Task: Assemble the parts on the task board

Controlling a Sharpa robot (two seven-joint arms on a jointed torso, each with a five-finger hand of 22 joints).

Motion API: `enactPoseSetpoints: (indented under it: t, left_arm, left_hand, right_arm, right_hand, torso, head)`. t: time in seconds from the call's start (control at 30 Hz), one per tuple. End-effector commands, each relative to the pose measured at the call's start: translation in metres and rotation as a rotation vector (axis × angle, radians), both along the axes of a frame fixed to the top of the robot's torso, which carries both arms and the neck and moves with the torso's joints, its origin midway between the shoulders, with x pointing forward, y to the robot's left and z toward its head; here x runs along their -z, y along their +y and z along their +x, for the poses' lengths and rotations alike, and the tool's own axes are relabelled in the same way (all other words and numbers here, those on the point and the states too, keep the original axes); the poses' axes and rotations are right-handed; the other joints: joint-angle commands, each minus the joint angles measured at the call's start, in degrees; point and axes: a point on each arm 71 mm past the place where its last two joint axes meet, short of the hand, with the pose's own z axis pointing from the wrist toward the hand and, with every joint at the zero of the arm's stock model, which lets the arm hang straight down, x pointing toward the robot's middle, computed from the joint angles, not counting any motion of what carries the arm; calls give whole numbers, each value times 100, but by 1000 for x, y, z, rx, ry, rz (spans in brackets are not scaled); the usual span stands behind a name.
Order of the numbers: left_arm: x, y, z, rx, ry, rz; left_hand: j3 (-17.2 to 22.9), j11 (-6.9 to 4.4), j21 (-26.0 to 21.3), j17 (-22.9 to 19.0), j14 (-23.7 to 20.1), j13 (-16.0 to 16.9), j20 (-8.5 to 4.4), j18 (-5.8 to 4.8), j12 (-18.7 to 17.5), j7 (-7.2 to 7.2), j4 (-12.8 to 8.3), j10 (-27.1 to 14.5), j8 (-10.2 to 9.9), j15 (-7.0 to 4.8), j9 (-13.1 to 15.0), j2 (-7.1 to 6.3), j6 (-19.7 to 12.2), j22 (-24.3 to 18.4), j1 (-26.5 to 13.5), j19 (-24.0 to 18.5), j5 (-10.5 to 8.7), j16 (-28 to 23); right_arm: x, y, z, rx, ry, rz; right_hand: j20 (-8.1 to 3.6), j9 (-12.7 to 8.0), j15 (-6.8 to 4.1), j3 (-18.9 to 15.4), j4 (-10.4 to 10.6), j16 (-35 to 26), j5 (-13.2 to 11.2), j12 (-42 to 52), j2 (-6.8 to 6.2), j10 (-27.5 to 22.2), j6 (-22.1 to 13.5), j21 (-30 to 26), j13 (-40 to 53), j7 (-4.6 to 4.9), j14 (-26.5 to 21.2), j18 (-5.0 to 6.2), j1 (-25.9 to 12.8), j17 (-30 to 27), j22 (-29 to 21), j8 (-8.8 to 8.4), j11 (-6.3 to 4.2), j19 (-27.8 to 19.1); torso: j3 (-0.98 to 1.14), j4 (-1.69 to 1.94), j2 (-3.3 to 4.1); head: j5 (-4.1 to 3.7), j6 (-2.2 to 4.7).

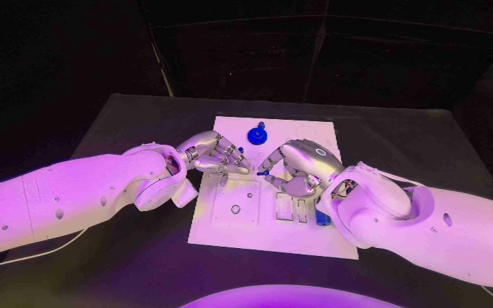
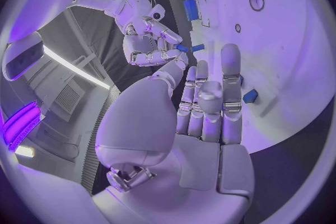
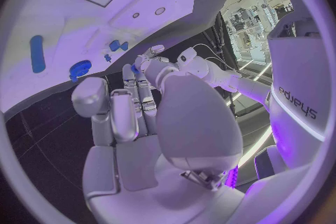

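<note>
The white task board (image 1: pixel 239 231) lies mid-table. My two hands meet over its middle. My right hand (image 1: pixel 299 168) pinches a small blue part (image 1: pixel 263 173) at its fingertips; the left wrist view shows that hand (image 2: pixel 148 40) with the part (image 2: pixel 182 47). My left hand (image 1: pixel 211 154) hovers just left of it, one finger bent in toward the palm, the others stretched out and holding nothing. A round blue part (image 1: pixel 257 135) stands at the board's far end. A long blue part (image 1: pixel 323 219) lies beside the rectangular slots (image 1: pixel 291 210), close under my right forearm.
The board carries small round holes (image 1: pixel 235 209) near its left side and a ring outline (image 1: pixel 330 132) at the far right corner. Black table (image 1: pixel 134 251) surrounds the board, with free room at left, right and front.
</note>
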Motion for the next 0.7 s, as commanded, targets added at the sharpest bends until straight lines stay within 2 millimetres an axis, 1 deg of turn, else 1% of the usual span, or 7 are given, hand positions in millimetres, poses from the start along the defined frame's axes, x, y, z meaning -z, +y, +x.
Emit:
enactPoseSetpoints:
  t: [0.03, 0.17, 0.23, 0.43, 0.5, 0.7]
  left_arm:
    - [-1, -4, -1, 11, -16, 11]
    - [-1, -6, -1, 15, -16, 9]
    - [-1, -6, -1, 16, -16, 9]
    - [-1, -7, -1, 22, -13, 10]
    - [-1, -8, -1, 25, -11, 9]
    - [-1, -10, -1, 28, -11, 9]
  left_hand:
    - [-18, -55, -16, 31, 31, 10, -12, 77, 39, -27, -15, 12, 34, -5, 9, 43, 21, -6, 30, 50, -13, 52]
    - [-22, -68, -13, 71, 50, 17, -19, 78, 52, -41, -19, 22, 51, -15, 15, 69, 34, -4, 53, 60, -13, 79]
    - [-18, -76, 0, 87, 58, 21, -25, 77, 60, -50, -30, 27, 62, -22, 18, 89, 41, 7, 79, 69, -12, 92]
    - [-16, -88, 52, 131, 78, 27, -35, 68, 70, -61, -43, 34, 79, -33, 23, 115, 54, 50, 114, 94, -13, 122]
    - [-15, -91, 66, 137, 82, 28, -38, 66, 73, -65, -51, 36, 84, -36, 24, 121, 56, 62, 128, 101, -13, 128]
    - [-15, -92, 70, 141, 83, 29, -39, 65, 74, -66, -51, 37, 85, -37, 25, 123, 58, 64, 130, 102, -13, 131]
  right_arm:
    - [-3, 1, 0, -7, -10, 31]
    - [-4, 3, -1, -11, -15, 39]
    - [-4, 3, -1, -13, -18, 44]
    - [-5, 4, -1, -17, -22, 56]
    - [-5, 5, -1, -20, -24, 61]
    - [-6, 7, -2, -28, -23, 66]
  right_hand:
    - [3, 7, -44, -12, -9, 26, 39, 24, 9, 86, 38, 35, -3, -16, 223, -104, -18, -2, 7, 16, -80, 24]
    - [3, 7, -44, -12, -9, 26, 39, 24, 9, 86, 38, 35, -3, -16, 223, -104, -18, -2, 7, 16, -80, 24]
    - [3, 7, -44, -12, -9, 26, 39, 24, 9, 86, 38, 35, -3, -16, 223, -104, -18, -2, 7, 16, -80, 24]
    - [3, 7, -44, -12, -9, 26, 39, 24, 9, 86, 38, 35, -3, -16, 223, -104, -18, -2, 7, 16, -80, 24]
    - [3, 7, -44, -12, -9, 26, 39, 24, 9, 86, 38, 35, -3, -16, 223, -104, -18, -2, 7, 16, -80, 24]
    - [1, 7, -46, -10, -14, 28, 46, 24, 13, 86, 39, 39, -2, -16, 223, -106, -17, 0, 14, 15, -80, 28]
  torso:
    - [-1, 7, 2]
    - [-2, 5, -2]
    - [1, 4, -3]
    - [0, 3, -4]
    - [4, 3, -5]
    - [1, 4, -4]
  head:
    - [10, -13]
    - [19, -25]
    - [23, -35]
    - [22, -39]
    - [23, -43]
    - [22, -49]
